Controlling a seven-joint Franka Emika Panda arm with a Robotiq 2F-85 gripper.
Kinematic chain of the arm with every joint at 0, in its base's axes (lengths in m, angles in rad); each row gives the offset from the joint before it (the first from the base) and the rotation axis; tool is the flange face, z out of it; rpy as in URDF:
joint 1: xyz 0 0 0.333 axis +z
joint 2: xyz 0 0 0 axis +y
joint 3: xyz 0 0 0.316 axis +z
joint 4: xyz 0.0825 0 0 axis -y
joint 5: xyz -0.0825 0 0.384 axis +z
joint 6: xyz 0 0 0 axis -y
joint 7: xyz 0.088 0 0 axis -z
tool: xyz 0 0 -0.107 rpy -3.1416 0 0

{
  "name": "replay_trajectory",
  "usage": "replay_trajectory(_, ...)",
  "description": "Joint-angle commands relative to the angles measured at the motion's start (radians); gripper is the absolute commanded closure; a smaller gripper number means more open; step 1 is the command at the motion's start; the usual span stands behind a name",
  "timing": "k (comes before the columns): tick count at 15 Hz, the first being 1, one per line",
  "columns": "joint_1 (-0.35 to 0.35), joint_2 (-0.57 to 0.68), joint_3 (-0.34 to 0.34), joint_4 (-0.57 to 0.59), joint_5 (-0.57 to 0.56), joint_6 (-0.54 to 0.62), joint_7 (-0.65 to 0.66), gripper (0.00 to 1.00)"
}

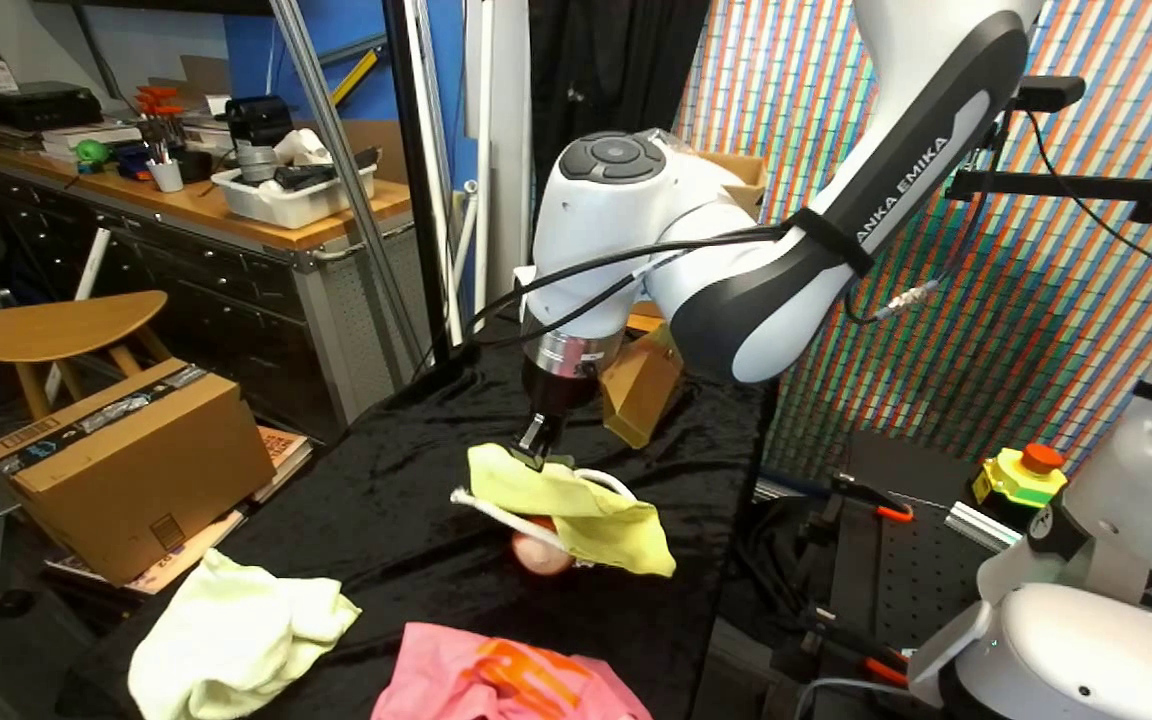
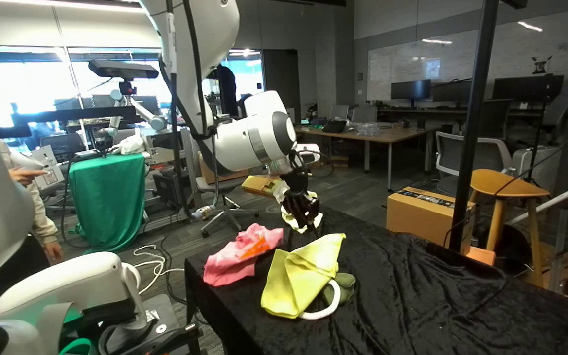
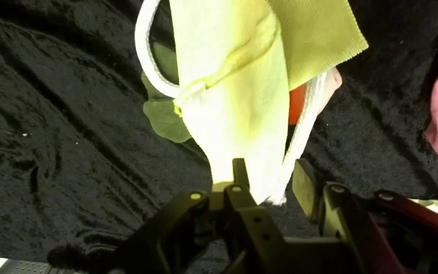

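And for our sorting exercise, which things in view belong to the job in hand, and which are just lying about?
Likely part of the job:
yellow cloth
white rope, partly covered by the cloth
gripper, jaws apart near the cloth

Likely just lying about:
pink cloth with orange print
pale cloth
taped cardboard box
wooden stool

"Looking where in the wrist view?"
"Down, close over the yellow cloth (image 3: 238, 95)."
"And in both exterior views?"
"Facing the table (image 1: 406, 500) from farther back, different sides, sharing arm (image 2: 242, 148) and cloth."
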Motion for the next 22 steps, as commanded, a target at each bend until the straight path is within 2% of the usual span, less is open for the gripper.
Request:
replay_trajectory(1, 0.023, 0.049, -0.002, 0.061, -0.017, -0.045, -0.008, 0.31)
replay_trajectory(2, 0.191, 0.026, -0.166, 0.057, 0.074, -0.016, -0.073, 0.24)
replay_trajectory(5, 0.298, 0.032, -0.265, 0.077, 0.113, -0.022, -0.119, 0.02)
replay_trajectory(7, 0.357, 0.030, -0.307, 0.093, 0.152, -0.033, -0.176, 0.00)
replay_trajectory(9, 0.399, 0.045, -0.325, 0.125, 0.200, -0.050, -0.261, 0.00)
replay_trajectory(13, 0.460, 0.085, -0.320, 0.227, 0.288, -0.166, -0.445, 0.00)
replay_trajectory(16, 0.521, 0.169, -0.326, 0.372, 0.284, -0.272, -0.483, 0.00)
replay_trajectory(22, 0.607, 0.356, -0.337, 0.674, 0.309, -0.400, -0.509, 0.00)
